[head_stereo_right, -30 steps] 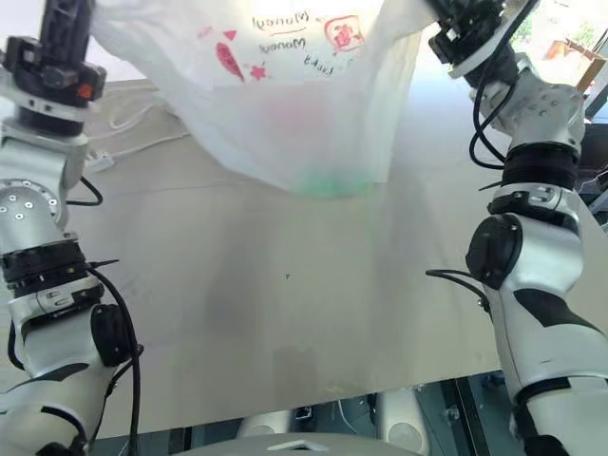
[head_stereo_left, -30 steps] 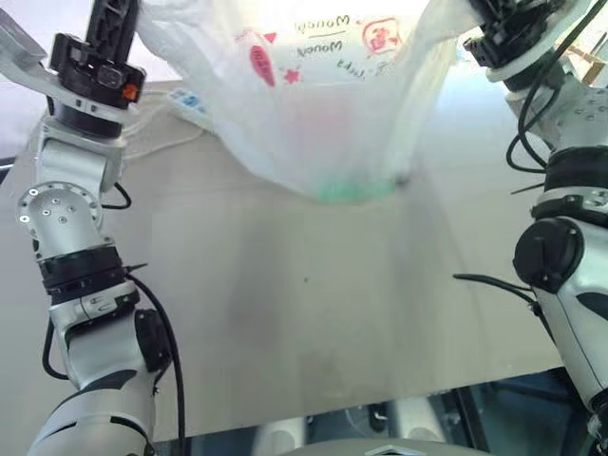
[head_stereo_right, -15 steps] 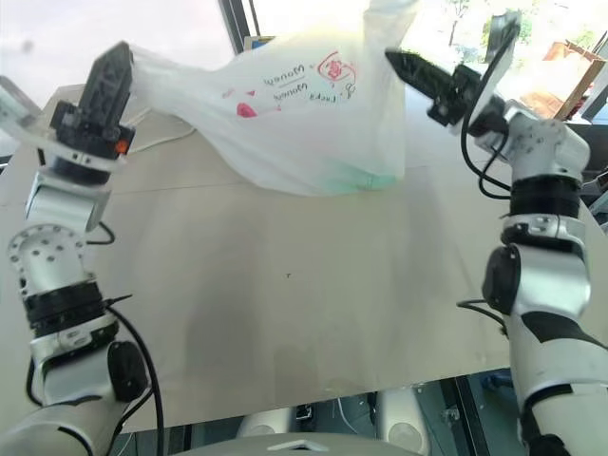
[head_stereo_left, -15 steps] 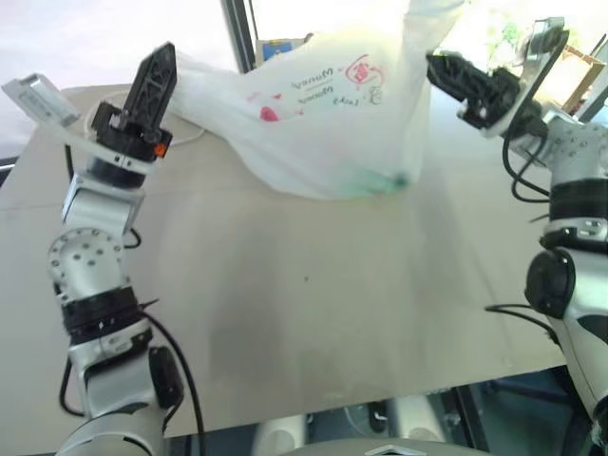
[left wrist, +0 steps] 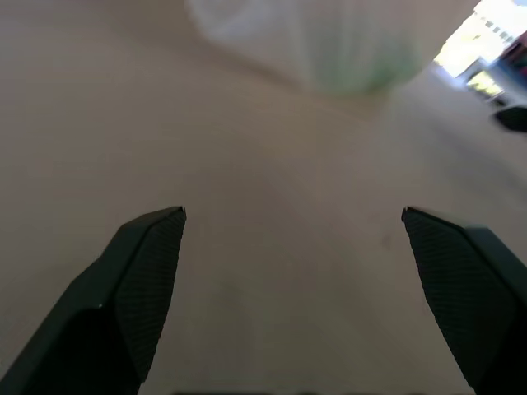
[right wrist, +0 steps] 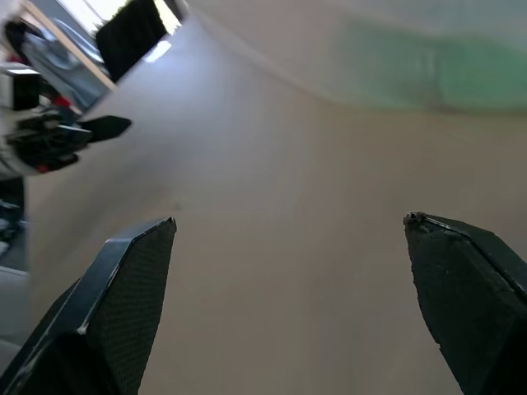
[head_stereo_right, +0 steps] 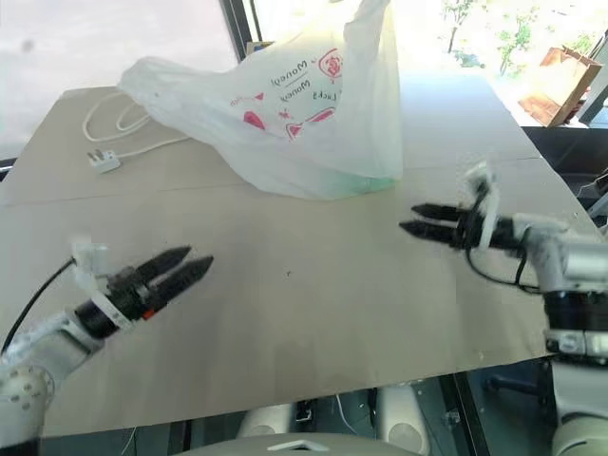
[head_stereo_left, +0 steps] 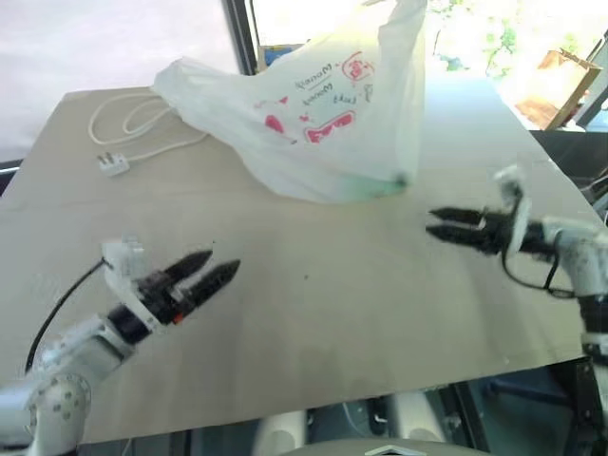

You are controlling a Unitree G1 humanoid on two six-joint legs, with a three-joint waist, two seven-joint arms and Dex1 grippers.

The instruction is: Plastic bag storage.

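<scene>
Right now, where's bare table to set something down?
Widest bare patch: table between left gripper and right gripper, on the near side of the plastic bag. Far edge is crowded: bag, plus white cable and plug at the far-left corner.

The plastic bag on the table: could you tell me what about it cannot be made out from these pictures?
- What is inside the plastic bag: a green shape shows at its lower edge through the film, too vague to identify in both eye views.
- The red lettering: too small and creased to read fully.
- The bag's top: cut off by the upper edge of both eye views.
- Left wrist view: the bag is blurred.
</scene>
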